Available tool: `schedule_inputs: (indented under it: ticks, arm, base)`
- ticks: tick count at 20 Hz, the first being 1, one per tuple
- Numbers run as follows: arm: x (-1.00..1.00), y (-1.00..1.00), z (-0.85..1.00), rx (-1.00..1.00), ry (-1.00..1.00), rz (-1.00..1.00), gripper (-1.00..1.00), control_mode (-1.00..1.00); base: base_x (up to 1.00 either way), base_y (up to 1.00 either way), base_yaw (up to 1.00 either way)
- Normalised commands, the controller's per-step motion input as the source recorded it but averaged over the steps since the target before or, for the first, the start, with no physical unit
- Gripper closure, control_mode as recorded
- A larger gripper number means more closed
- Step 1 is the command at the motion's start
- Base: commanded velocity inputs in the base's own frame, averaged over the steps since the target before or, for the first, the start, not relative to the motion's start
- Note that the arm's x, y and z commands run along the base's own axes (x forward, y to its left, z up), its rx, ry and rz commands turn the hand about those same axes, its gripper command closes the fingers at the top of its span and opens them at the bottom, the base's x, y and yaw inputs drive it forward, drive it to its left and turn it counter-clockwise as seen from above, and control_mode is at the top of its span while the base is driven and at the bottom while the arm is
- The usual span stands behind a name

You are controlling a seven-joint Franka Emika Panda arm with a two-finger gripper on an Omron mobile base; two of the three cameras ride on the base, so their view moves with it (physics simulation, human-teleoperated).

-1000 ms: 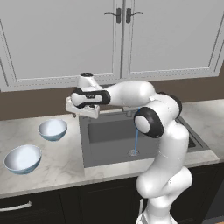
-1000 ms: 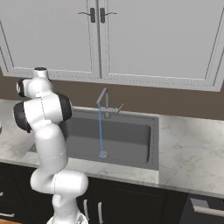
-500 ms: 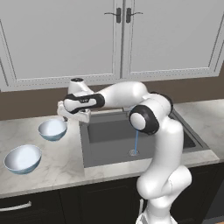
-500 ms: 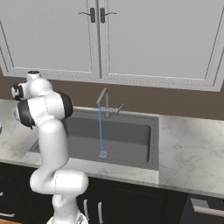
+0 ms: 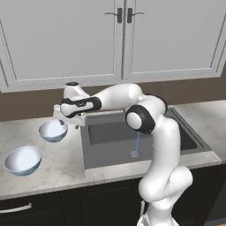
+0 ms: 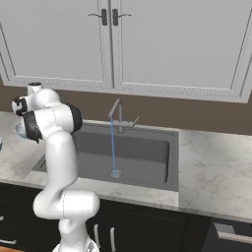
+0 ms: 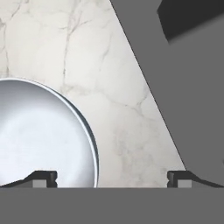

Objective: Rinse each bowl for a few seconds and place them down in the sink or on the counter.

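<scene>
Two pale blue bowls stand on the counter left of the sink. The smaller bowl is nearer the sink and the larger bowl is nearer the front edge. My gripper hangs open just above the smaller bowl's right rim, holding nothing. In the hand view the bowl lies at the left, its rim between the fingertips of my gripper, with marble counter and the sink to the right.
The faucet runs a thin stream of water into the dark sink. More counter stretches right of the basin. White wall cabinets hang above.
The arm has swung left, from over the sink's left edge to above the smaller bowl. The gripper has stayed open and the bowls have not moved.
</scene>
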Motion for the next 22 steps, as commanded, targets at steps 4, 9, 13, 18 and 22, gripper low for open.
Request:
schedule_inputs:
  ticks: [4, 9, 13, 18, 22]
  arm:
    - [0.17, 0.13, -0.2, 0.0, 0.0, 0.0, -1.0, -1.0]
    - [0.15, 0.09, -0.15, 0.0, 0.0, 0.0, -1.0, -1.0]
    - [0.09, 0.1, -0.13, 0.0, 0.0, 0.0, -1.0, -1.0]
    - [0.08, 0.12, -0.16, 0.0, 0.0, 0.0, -1.0, -1.0]
    - [0.04, 0.07, -0.18, 0.0, 0.0, 0.0, -1.0, -1.0]
  base:
    - [0.0, 0.0, 0.0]
    - [0.0, 0.0, 0.0]
    - [0.0, 0.0, 0.0]
    - [0.0, 0.0, 0.0]
    - [0.0, 0.0, 0.0]
